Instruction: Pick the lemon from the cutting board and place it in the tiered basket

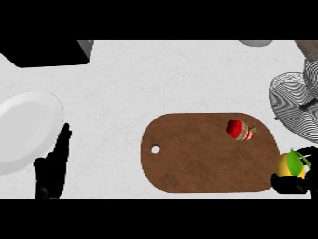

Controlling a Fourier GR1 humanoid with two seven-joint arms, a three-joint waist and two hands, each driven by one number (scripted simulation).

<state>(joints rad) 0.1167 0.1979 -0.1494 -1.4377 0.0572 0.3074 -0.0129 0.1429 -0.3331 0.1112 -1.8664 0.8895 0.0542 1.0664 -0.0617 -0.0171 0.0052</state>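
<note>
Yellow lemon (290, 164) (green leaf), brown cutting board (196, 158), white plate (17, 130), black-and-white striped tiered basket (306, 105).

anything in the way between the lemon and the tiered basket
Nothing visible. The right hand holds the lemon at the cutting board's right edge, and the tiered basket sits just beyond it, with bare counter between.

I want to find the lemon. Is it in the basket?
No, the lemon is in the right hand at the board's edge, short of the basket.

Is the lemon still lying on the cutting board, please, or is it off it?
Off it: the right hand curls round the lemon just past the cutting board's right edge.
</note>
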